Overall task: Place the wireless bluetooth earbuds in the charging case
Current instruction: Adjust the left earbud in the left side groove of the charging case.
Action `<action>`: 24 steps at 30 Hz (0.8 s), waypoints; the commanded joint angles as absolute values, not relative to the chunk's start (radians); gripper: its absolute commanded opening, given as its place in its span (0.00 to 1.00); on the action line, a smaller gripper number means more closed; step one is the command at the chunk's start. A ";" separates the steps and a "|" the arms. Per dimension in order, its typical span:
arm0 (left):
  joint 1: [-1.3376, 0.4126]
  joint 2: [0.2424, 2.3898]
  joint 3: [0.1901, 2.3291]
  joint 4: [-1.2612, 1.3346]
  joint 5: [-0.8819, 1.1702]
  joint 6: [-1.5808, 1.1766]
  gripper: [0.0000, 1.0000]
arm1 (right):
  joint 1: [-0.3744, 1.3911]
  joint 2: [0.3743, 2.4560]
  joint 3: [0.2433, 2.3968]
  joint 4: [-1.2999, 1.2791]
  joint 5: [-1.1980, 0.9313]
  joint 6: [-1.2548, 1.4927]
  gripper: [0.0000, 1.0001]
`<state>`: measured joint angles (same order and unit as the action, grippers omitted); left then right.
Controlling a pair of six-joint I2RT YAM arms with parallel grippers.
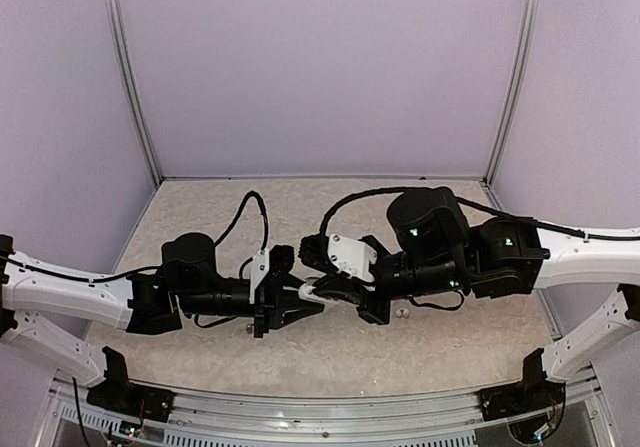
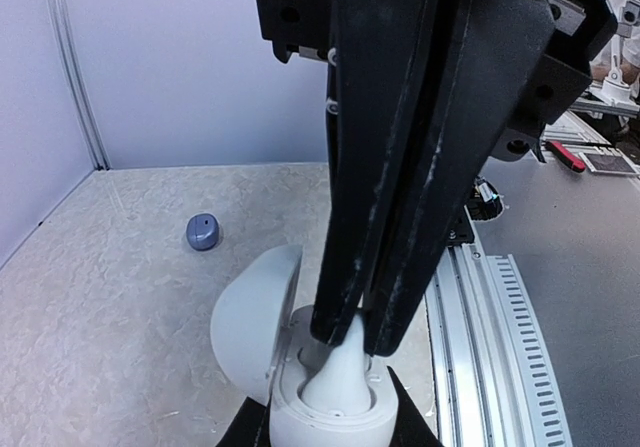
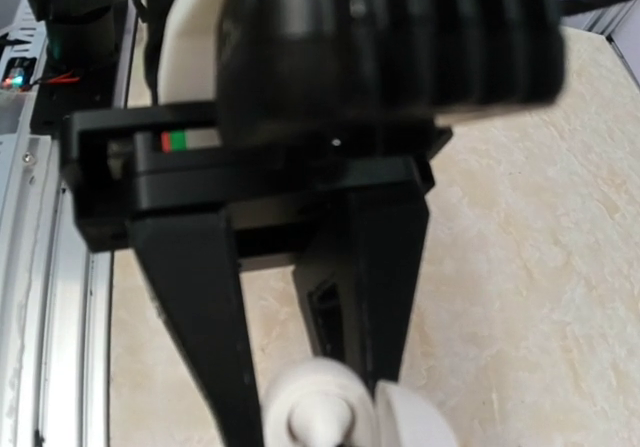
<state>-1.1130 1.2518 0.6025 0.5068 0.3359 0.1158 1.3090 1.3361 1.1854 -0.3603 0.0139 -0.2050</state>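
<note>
While the left pincer [image 2: 325, 429] is gripping the charging case [image 2: 300, 407] mid-scene, the right pincer [image 2: 362, 335] is pressing closed tips onto a white earbud [image 2: 340, 372] in it.

Both wrist views are showing the lid [image 2: 250, 322] standing open beside that bud, and the left one a dark earbud [image 2: 203, 232] lying alone on the surface [image 2: 120, 297] beyond. Overhead, both arms are covering all but a white sliver. The right fingers are hiding how deep the bud is sitting, and the right wrist view is coming through blurred.
</note>
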 commanded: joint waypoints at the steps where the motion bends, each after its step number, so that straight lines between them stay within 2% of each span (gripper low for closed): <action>1: -1.111 1.214 0.608 0.584 0.358 0.112 0.00 | 1.312 1.378 1.168 -0.397 -0.012 -0.187 0.00; 10: -1.111 1.201 0.608 0.569 0.354 0.122 0.00 | 1.305 1.400 1.204 -0.452 -0.025 -0.197 0.00; 14: -1.109 1.207 0.600 0.569 0.348 0.116 0.00 | 1.304 1.390 1.242 -0.464 -0.020 -0.206 0.16; 19: -1.102 1.209 0.589 0.578 0.343 0.112 0.00 | 1.305 1.342 1.248 -0.433 -0.048 -0.228 0.22; 24: -1.099 1.222 0.589 0.580 0.343 0.110 0.00 | 1.307 1.299 1.247 -0.406 -0.109 -0.243 0.33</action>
<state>-1.1065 1.2366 0.5926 0.5182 0.3359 0.1162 1.3067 1.3499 1.2312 -0.4088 -0.0490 -0.2245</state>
